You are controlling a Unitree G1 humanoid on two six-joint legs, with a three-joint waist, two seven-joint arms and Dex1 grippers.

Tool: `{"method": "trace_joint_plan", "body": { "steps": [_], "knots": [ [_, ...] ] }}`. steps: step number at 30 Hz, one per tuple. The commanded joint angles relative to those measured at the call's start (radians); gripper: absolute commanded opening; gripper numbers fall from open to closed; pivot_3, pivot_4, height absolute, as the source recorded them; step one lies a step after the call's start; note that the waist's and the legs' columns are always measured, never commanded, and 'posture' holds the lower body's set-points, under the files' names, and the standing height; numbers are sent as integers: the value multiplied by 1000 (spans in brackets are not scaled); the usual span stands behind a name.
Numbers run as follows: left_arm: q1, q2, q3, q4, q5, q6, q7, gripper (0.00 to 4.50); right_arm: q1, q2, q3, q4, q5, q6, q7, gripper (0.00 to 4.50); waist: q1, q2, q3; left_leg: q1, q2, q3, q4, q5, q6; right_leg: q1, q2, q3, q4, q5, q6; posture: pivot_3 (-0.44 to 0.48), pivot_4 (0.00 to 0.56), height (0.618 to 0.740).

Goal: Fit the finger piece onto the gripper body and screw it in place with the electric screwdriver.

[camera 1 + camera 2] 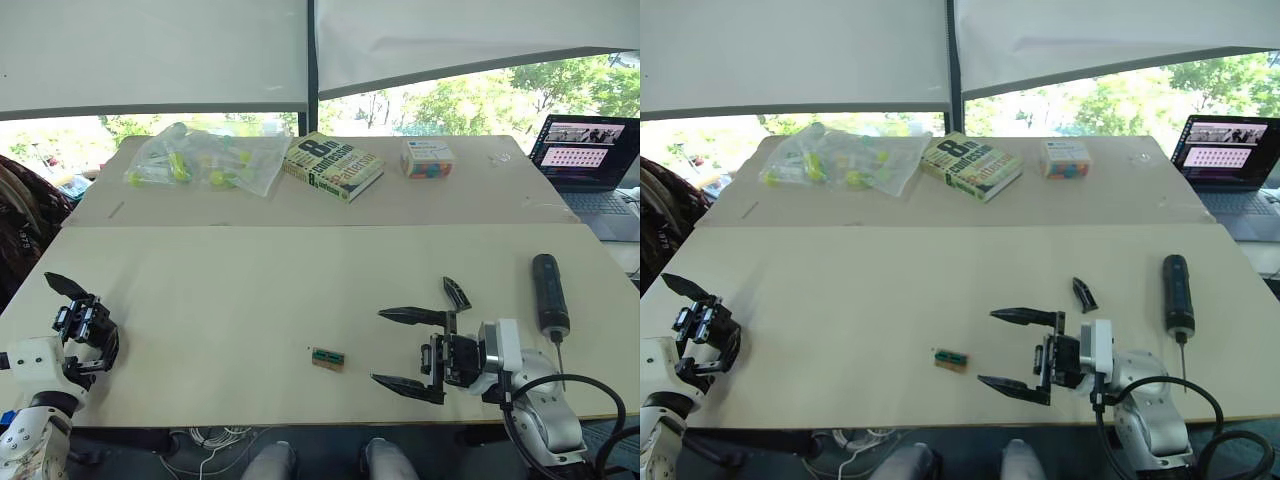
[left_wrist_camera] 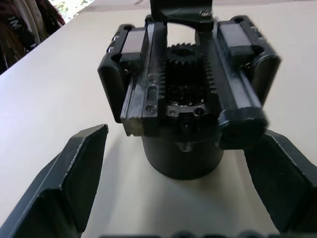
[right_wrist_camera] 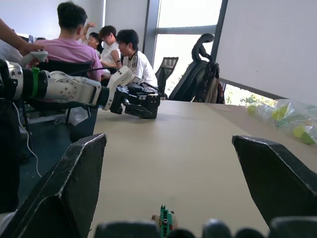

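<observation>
- i am judging this as the opening step: the parts are apart and nothing is fitted or screwed yet.
- my left gripper (image 1: pixel 82 322) is sitting at the near left edge of the desk (image 1: pixel 230 290), with the gripper body (image 2: pixel 185 106) standing on the desk right in front of its jaws; in my left wrist view the two fingers (image 2: pixel 74 178) are flanking the body's round base with a gap on each side, so the jaws are wide and not clamping it.
- my right gripper (image 1: pixel 408 348) is hovering well above the near right part of the desk, jaws spread wide and holding nothing, pointing toward my left.
- the finger piece (image 1: pixel 457 293) is lying on the desk just beyond my right gripper's far finger, well below it; the two are not touching.
- the electric screwdriver (image 1: pixel 550 296) is lying on the desk further to my right, bit pointing toward me, untouched.
- a small tan-and-green block (image 1: pixel 328 358) is lying between my two grippers, near the front edge.
- next, as i am reading it, my left jaws need to be closing on the gripper body to steady it, while my right gripper needs to be turning toward the finger piece and pinching that small wedge squarely so it can be carried across to the body.
</observation>
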Motion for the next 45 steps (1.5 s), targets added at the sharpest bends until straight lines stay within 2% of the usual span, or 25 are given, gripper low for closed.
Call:
{"method": "trace_joint_plan", "body": {
  "steps": [1,5,8,9,11,14,17,21,25,28,32,38,45],
  "knots": [
    [-30,19,-9,17,9,-13,-13,4420,-16,-2,-5,-19,2,-24,-1,4500,2,0,0,0,0,0,0,0,0,0,0,0,0,0,0,0,150,737],
    [-67,27,-29,64,42,-49,-18,4420,-23,-8,-11,-9,3,-24,6,4500,2,0,0,0,0,0,0,0,0,0,0,0,0,1,-1,0,150,737],
    [-81,17,-37,94,55,-65,-13,3628,-26,-11,-14,-2,2,-25,10,4500,3,0,0,0,0,0,0,0,0,0,0,0,0,1,-1,0,150,737],
    [-82,14,-38,99,56,-71,-13,3062,-26,-12,-14,-1,2,-26,11,4500,4,0,0,0,0,0,0,0,0,0,0,0,0,1,-1,0,150,737],
    [-90,-11,-38,82,32,-111,-34,2329,-21,-16,-22,0,2,-26,9,4500,6,0,0,0,0,0,0,0,0,0,0,0,0,1,-1,0,150,737],
    [-110,-35,-66,0,-12,-169,-108,2350,-11,-26,-29,1,3,-26,15,4500,10,0,0,0,0,0,0,0,0,0,0,0,0,1,-1,0,150,737],
    [-114,-38,-105,-130,-30,-142,-134,2350,2,-38,-47,-3,0,-26,1,4500,17,-5,2,-2,-1,-1,1,0,0,-1,0,0,0,1,-1,0,150,737],
    [-116,-25,-221,-346,-23,-44,-146,2350,64,-73,-97,-31,13,-25,-8,4500,15,-7,3,-12,-1,-1,4,1,0,-9,0,0,0,4,-2,0,150,737],
    [-176,-58,-362,-433,-13,74,-127,2350,111,-102,-141,-23,21,-41,12,4500,9,-6,3,-14,-2,0,5,1,0,-14,0,2,1,7,-2,0,150,737],
    [-253,-114,-530,-362,80,51,-156,2350,126,-94,-160,-21,13,-63,-2,4500,7,-4,3,-13,-1,2,5,2,0,-13,1,2,2,8,-3,0,150,737],
    [-306,-185,-632,-276,125,25,-165,2350,158,-91,-171,-45,8,-70,-27,4500,-3,-4,3,-12,0,4,5,2,0,-14,3,4,2,8,-3,0,150,737],
    [-348,-245,-733,-190,183,4,-185,2350,236,-92,-179,-111,0,-71,-59,4500,2,-4,3,-13,0,5,6,2,0,-14,3,5,3,8,-3,0,150,737],
    [-344,-245,-773,-175,221,11,-210,2350,269,-95,-195,-130,-2,-76,-77,4500,7,-3,2,-13,0,6,8,2,0,-14,3,6,3,8,-2,0,150,737]
  ]
}}
